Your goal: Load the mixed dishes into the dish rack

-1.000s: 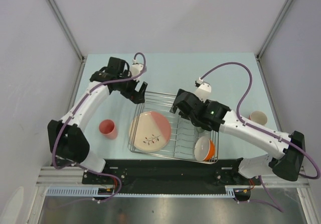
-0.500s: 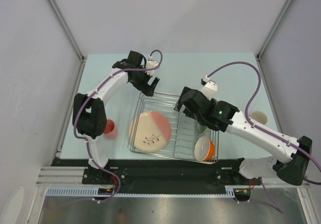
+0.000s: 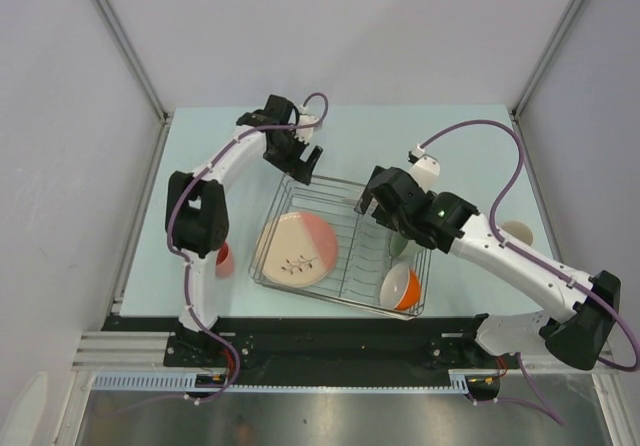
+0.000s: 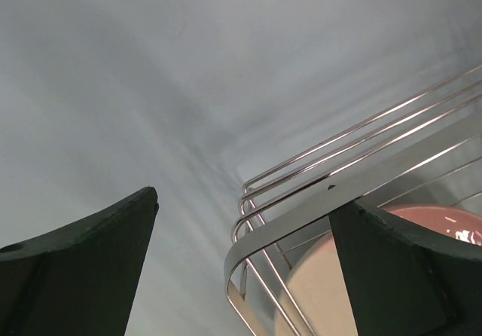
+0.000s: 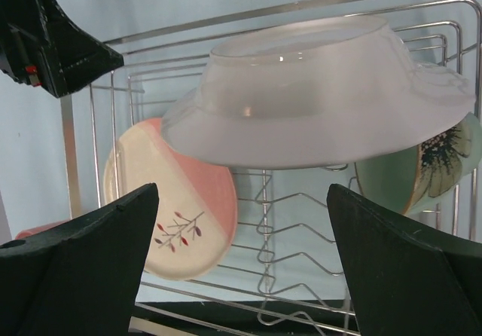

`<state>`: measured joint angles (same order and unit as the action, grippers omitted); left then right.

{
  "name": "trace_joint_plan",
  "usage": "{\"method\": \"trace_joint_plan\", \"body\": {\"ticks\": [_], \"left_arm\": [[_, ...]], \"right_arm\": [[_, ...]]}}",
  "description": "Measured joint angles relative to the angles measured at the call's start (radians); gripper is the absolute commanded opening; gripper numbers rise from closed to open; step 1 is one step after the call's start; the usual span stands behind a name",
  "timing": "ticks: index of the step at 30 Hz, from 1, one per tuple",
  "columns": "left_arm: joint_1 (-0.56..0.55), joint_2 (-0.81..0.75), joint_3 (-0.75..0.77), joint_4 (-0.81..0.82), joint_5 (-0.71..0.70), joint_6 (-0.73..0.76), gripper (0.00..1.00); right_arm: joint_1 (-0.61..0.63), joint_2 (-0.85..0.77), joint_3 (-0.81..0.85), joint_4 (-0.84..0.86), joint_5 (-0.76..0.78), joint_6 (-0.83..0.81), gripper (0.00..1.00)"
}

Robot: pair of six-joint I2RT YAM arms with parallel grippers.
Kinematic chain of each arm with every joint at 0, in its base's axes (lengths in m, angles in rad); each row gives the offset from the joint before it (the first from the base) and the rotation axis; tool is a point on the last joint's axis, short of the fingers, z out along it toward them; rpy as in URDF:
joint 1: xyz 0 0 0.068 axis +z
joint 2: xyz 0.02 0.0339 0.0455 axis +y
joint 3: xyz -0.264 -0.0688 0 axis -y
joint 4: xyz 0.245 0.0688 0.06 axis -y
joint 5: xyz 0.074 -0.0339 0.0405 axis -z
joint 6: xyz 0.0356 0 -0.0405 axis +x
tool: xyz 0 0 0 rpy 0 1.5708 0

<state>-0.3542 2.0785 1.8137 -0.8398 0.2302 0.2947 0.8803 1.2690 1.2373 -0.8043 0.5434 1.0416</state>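
Pale blue-green table, white walls, from overhead; the dish rack sits skewed mid-table, a pink-and-cream plate and orange bowl inside; the left gripper is at its far-left corner, the right gripper above it. Left wrist: jaws spread wide, the rack's corner rim between them, unclamped; right wrist: jaws wide apart, a whitish bowl ahead over the rack; pale green bowl beside it.

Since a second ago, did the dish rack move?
Yes. The dish rack has twisted a little, and its near edge now sits farther from the black rail along the table's front.
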Motion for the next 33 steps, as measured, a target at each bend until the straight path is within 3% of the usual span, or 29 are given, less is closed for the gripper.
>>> {"method": "trace_joint_plan", "body": {"ticks": [11,20,27,33], "left_arm": [[0.117,0.194,0.157,0.012,-0.023,-0.096,1.0],[0.135,0.203,0.165,0.021,-0.027,-0.117,1.0],[0.142,0.187,0.137,0.048,-0.026,-0.13,1.0],[0.15,0.163,0.091,0.088,-0.023,-0.141,1.0]], "right_arm": [[-0.135,0.016,-0.001,0.017,-0.069,-0.059,1.0],[-0.217,-0.003,-0.002,-0.013,-0.066,-0.085,1.0],[-0.383,-0.015,-0.071,-0.113,-0.03,-0.072,1.0],[-0.417,0.002,-0.095,-0.112,-0.045,-0.09,1.0]]}}
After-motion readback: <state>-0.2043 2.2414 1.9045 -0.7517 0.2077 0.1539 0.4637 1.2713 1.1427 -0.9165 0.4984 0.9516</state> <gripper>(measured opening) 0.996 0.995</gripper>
